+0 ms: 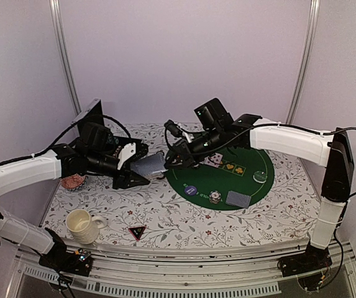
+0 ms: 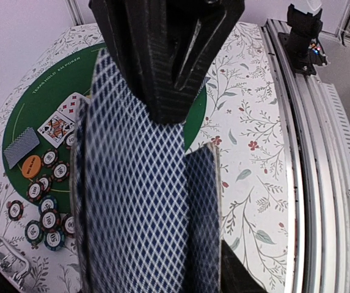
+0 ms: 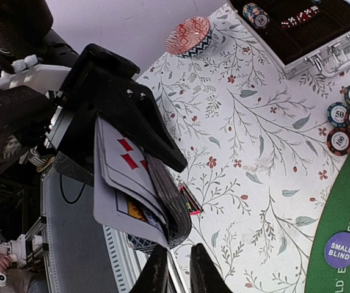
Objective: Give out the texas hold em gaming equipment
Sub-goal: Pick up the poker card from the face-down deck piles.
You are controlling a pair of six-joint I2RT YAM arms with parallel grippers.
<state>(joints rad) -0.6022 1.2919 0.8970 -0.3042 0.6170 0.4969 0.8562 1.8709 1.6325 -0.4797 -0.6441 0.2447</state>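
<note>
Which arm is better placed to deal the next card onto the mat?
Probably right: the left gripper is holding the deck, while the right gripper sits at its edge beside the green mat.

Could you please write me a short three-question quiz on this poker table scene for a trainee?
1. True or false: the jaws of the left gripper are clamped on a deck of cards.
2. Multiple choice: what is printed on the round button at the edge of the green mat? A) Small blind B) Dealer C) All in
3. Fill in the blank: the cream mug stands nearest the base of the ____ arm.
Key: 1 true; 2 A; 3 left.
</note>
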